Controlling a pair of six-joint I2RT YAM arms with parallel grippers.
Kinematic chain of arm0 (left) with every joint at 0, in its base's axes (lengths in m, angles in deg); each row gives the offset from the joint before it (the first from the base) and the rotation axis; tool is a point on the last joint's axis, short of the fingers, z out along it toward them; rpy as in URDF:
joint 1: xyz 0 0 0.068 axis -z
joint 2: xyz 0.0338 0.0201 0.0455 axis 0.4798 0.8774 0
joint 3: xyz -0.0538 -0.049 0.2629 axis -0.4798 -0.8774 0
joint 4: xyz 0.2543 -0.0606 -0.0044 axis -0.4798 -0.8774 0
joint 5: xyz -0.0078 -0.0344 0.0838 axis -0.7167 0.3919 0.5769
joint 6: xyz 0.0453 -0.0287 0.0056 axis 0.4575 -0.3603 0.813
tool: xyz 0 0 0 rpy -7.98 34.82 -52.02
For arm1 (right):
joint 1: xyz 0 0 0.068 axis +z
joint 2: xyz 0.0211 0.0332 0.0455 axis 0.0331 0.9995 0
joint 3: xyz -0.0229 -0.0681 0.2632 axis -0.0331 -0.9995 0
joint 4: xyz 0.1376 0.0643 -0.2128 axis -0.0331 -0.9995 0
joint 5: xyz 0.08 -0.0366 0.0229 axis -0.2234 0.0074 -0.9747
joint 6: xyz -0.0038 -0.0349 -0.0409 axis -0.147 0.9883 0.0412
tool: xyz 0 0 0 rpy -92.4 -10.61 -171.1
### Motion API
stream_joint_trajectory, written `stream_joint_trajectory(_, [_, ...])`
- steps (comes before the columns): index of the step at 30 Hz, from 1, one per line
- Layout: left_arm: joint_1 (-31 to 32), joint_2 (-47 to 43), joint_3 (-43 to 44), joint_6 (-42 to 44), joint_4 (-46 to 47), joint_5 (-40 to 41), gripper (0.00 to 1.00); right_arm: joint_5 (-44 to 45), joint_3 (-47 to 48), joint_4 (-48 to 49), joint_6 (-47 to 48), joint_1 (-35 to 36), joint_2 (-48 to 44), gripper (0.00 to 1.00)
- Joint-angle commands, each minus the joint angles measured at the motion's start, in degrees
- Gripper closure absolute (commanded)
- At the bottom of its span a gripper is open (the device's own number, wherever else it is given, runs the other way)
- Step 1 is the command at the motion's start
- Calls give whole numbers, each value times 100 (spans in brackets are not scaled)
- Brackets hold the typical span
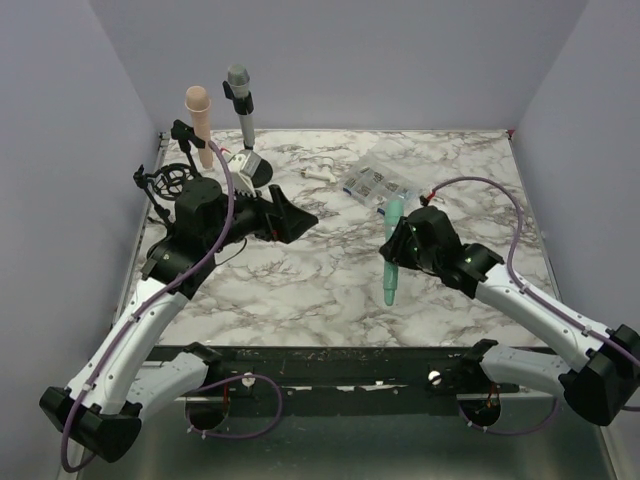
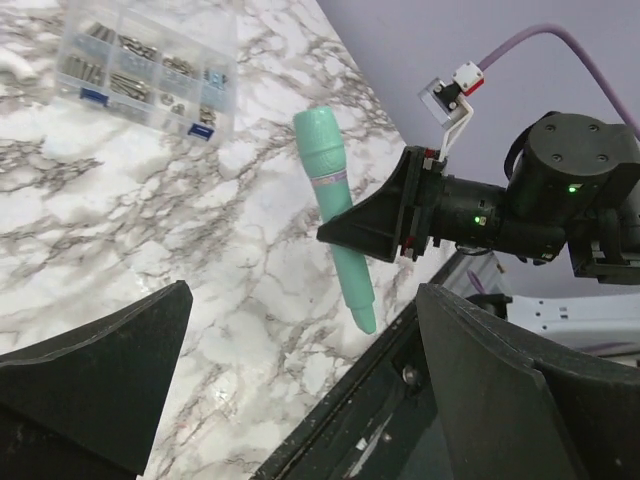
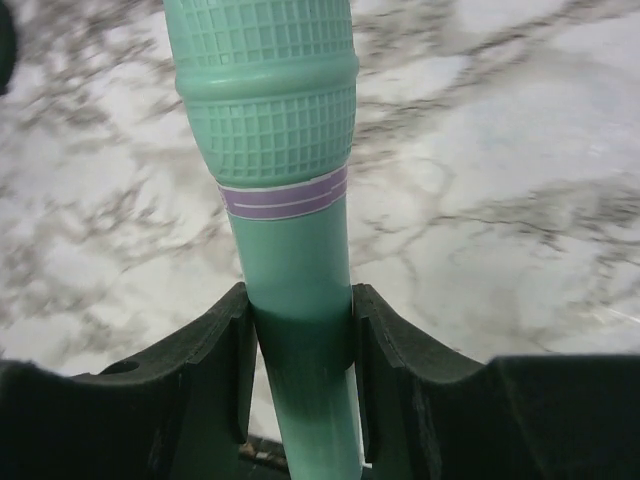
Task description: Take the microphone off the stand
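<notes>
Right gripper (image 3: 300, 345) is clamped shut round the shaft of the mint-green microphone (image 3: 272, 120), pads pressing just below its purple band, and that looks a firm hold to me! From overhead the microphone lies right of middle over the marbled tabletop (image 1: 300, 290), head pointing far, tail pointing near, and it is in no stand at all. I judge it is hanging clear of the surface, though I can't be sure of the gap. So the removing looks done; what's left, I reckon, is to lay it down somewhere bare and let go. My left gripper (image 1: 292, 218) is wide open with nothing in it, hovering left of middle and aimed across at the microphone, well apart from it. Around me: a clear parts box (image 1: 375, 182) sits just beyond the microphone's head, so I'd keep the head away from it if I swing far. A small white piece (image 1: 315, 173) lies left of that box. In the far left corner a pink microphone (image 1: 199, 115) and a grey microphone (image 1: 240, 100) stand upright in their holders, with a black cradle (image 1: 165, 182) beside them that looks empty. The stretch of marble near me, under the tail, shows nothing in the way of a put-down.
</notes>
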Motion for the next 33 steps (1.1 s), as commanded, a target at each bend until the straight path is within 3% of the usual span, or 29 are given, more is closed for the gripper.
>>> stream_joint_trajectory(1, [-25,-302,12,312,-307,820,1,1554,70,-976,-799,-445,185,99])
stream_joint_trajectory(12, [-27,-772,52,699,-678,1672,1,1383,-392,-737,-696,-1919,860,99])
stream_joint_trajectory(25, [-34,-1019,323,962,-969,2062,2,1671,-714,-269,-643,-2031,1813,99])
stream_joint_trajectory(33, [-33,-1143,448,1044,-1107,2349,1,1728,-852,-134,-577,-2032,1882,90])
